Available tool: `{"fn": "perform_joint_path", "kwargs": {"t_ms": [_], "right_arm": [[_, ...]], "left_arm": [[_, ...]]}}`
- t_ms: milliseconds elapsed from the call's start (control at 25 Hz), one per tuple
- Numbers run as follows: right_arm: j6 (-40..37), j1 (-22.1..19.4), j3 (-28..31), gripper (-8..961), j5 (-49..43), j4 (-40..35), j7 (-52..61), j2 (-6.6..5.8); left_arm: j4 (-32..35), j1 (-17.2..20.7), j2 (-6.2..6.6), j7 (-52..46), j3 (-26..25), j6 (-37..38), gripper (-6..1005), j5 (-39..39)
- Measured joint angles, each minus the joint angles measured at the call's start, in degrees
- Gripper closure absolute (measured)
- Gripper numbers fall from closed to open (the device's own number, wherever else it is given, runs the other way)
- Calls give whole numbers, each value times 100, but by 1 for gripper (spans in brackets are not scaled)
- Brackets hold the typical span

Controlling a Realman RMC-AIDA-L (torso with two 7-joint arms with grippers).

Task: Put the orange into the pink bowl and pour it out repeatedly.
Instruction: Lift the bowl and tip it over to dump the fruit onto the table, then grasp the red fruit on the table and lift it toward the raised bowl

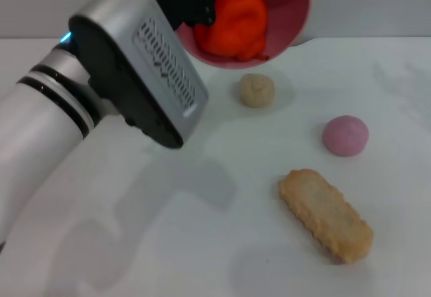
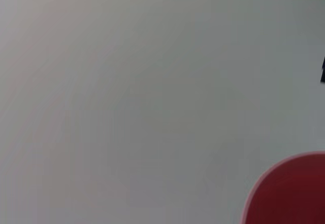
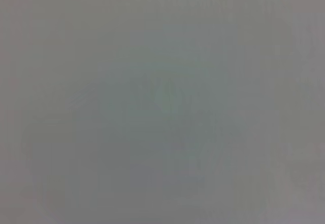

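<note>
Tilting steeply toward the camera, the pink bowl [image 1: 289, 14] hangs above the far part of the white table [image 1: 202, 243], its open mouth turned forward and down. The orange [image 1: 232, 21] lies inside it, pressed against the lower wall close to the rim, its small tail near the lip. The left gripper [image 1: 192, 4] is at the bowl's left edge, a dark mass at the end of the silver and black forearm that fills the left of the head view; it appears to hold the bowl by the rim, though the fingers themselves are hidden and I cannot tell how they are set. The left wrist view shows only pale surface and a curved piece of the bowl [image 2: 289, 193] in one corner. On the table below the bowl lies a small cream bun [image 1: 256, 89], farther right a mauve-pink ball [image 1: 345, 135], and nearer the camera a long tan biscuit [image 1: 326, 214], all well apart
</note>
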Motion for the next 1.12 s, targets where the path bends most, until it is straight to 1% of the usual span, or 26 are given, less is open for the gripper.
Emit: {"fn": "perform_joint_path", "kwargs": {"t_ms": [40,240,280,440,480,600,760,840,880,960,1040,1120], "right_arm": [[0,10,0,230,0,-1,-1,0],[10,23,6,231,0,3,-12,-5],[10,25,9,231,0,7,-22,-6],[15,41,42,232,0,37,-53,-14],[18,46,56,232,0,38,-54,-16],[28,62,94,232,0,43,-58,-17],[32,100,105,233,0,75,-62,-25],[50,126,107,234,0,86,-62,-28],[50,126,107,234,0,86,-62,-28],[92,140,107,234,-1,74,-62,-28],[124,167,106,234,-1,70,-64,-27],[131,204,101,235,-4,86,-80,-26]], "left_arm": [[-72,35,-1,105,18,250,959,1],[-172,70,2,380,27,567,959,5],[-248,81,-5,484,21,738,959,1],[-641,123,-20,805,-18,1886,959,-44],[-670,120,-16,844,-21,1994,959,-46],[-825,76,-18,1036,-20,2253,959,-52],[-1261,-94,-31,1249,-36,2887,959,-147],[-1441,-267,-31,1285,-44,2918,959,-282],[-1441,-267,-31,1285,-44,2918,959,-282],[-1550,-394,-32,1286,-70,2791,959,-398],[-1576,-517,-38,1266,-121,2524,959,-731],[-1464,-656,-50,1249,-193,2030,959,-1395]]}}
